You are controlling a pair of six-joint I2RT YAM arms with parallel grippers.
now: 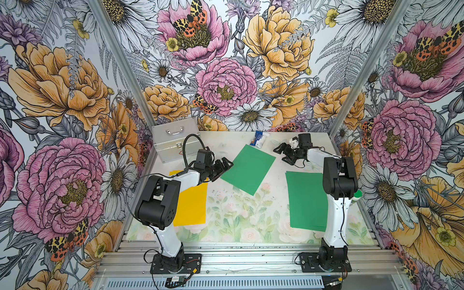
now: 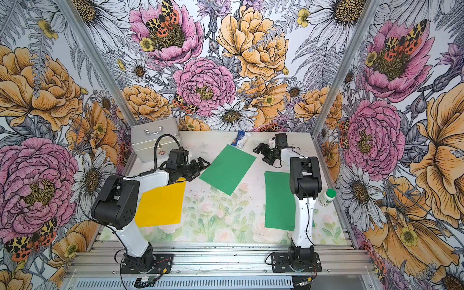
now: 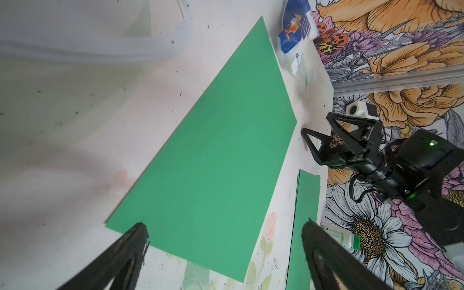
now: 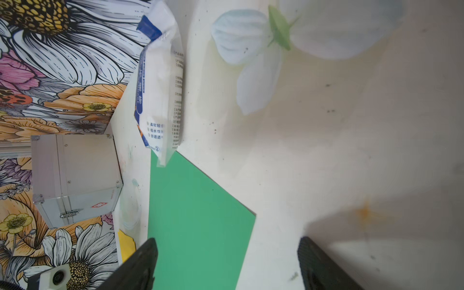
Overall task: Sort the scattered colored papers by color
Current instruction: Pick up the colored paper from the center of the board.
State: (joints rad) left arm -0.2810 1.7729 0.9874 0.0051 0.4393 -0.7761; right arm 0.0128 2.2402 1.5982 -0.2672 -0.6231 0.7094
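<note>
Green matte rectangular paper sheet [image 1: 248, 168]

Green paper shows in two places: one loose green sheet [image 1: 247, 170] lying askew mid-table, and a green pile [image 1: 305, 198] at the right. The pile's offset edges show at least two layers (the exact number cannot be read). Yellow shows as one yellow patch [image 1: 192, 206], partly hidden, so whether it is a single sheet or several stacked cannot be told. Besides the papers there is one silver case [image 1: 173, 140], one blue-and-white packet [image 1: 259, 140] and one white bottle with a green cap [image 2: 327, 197]. Robot arms [image 1: 160, 198] number two, each with one gripper: the left gripper [image 1: 222, 169] and the right gripper [image 1: 280, 155].
</note>
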